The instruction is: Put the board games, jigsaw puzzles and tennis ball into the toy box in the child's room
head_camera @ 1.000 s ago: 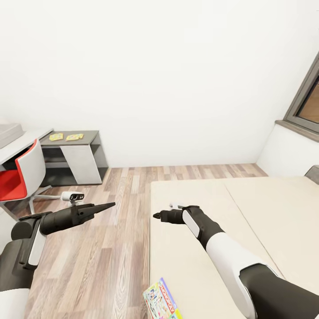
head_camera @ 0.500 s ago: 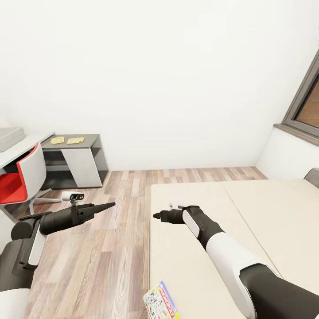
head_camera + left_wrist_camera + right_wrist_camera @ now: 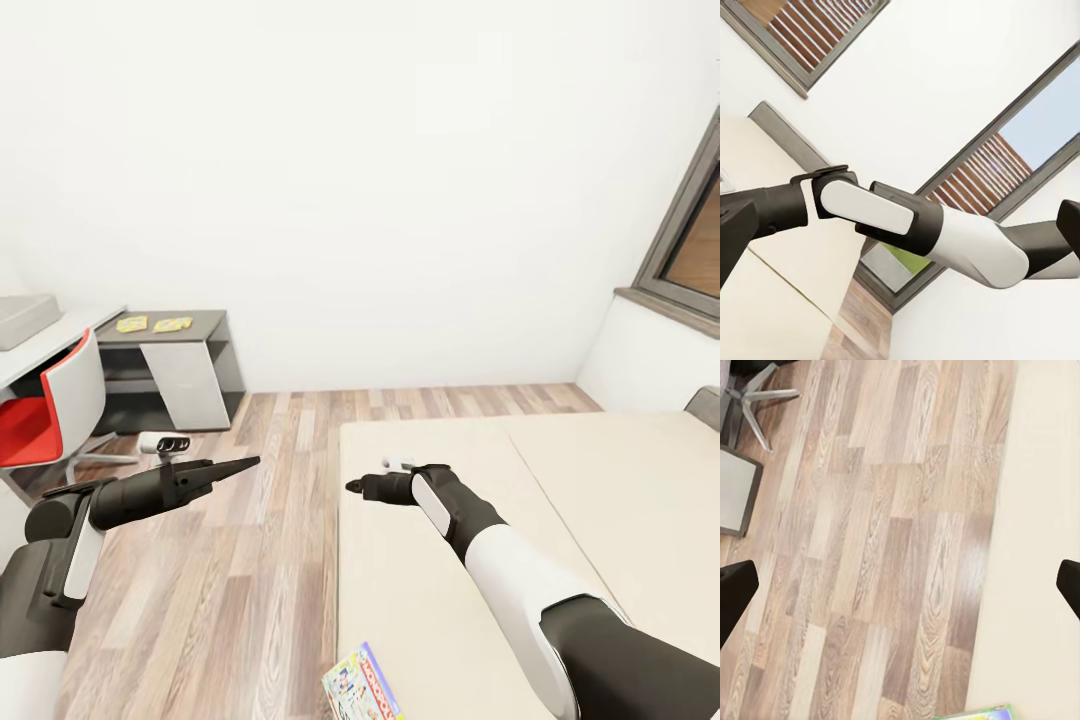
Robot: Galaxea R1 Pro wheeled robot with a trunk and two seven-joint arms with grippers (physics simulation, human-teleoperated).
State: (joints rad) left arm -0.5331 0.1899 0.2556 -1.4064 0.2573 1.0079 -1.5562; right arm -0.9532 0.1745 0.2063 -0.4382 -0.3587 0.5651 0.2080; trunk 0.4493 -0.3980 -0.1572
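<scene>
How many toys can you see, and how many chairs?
Board games: 1, the colourful box on the near edge of the bed.
Yellow puzzles: 2, on the dark side table, one beside the other.
Chairs: 1, the red and white chair.
Total: 4 things.

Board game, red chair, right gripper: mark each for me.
board game (image 3: 364, 688), head view, on its colourful cover at the bed's near edge.
red chair (image 3: 30, 425), head view, on the red seat.
right gripper (image 3: 353, 487), head view, at the dark fingertips.
</scene>
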